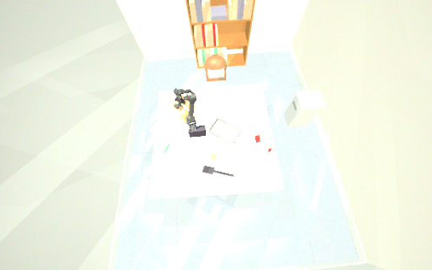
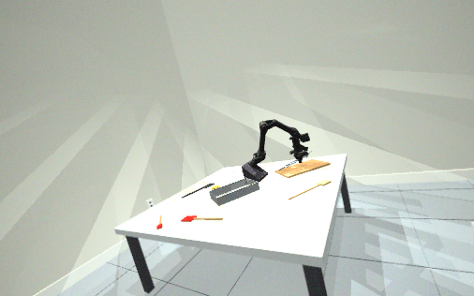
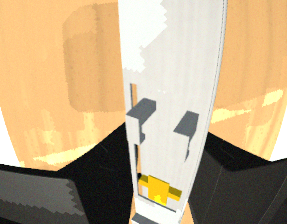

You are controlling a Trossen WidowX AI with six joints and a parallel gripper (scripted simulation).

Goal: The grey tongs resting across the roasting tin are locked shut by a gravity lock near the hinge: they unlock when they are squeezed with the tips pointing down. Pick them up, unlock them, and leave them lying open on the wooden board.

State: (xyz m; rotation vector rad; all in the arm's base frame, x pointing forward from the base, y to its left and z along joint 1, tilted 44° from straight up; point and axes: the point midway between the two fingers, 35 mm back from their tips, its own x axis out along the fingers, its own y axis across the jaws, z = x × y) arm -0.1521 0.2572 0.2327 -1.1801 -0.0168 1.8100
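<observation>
My gripper [image 1: 182, 102] [image 2: 301, 158] [image 3: 155, 125] is shut on the grey tongs [image 2: 289, 165] [image 3: 184, 75], with one dark finger on either side of them. In the wrist view the tongs run up the picture, broad face to the camera, with two dark tabs and a yellow piece near the bottom. They are low over the wooden board [image 2: 318, 165] [image 3: 34, 75]; whether they touch it I cannot tell. How far the arms are apart is hidden. The grey roasting tin [image 1: 211, 129] [image 2: 237, 197] stands beside the arm's base with no tongs across it.
A wooden spatula [image 2: 324, 184] lies near the board. A red-headed spatula [image 1: 257, 138] [image 2: 189, 218] and a small red brush [image 1: 270, 150] [image 2: 159, 226] lie beyond the tin. A dark spatula [image 1: 207, 170] and a yellow object [image 1: 214, 156] [image 2: 215, 187] lie on the tin's other side.
</observation>
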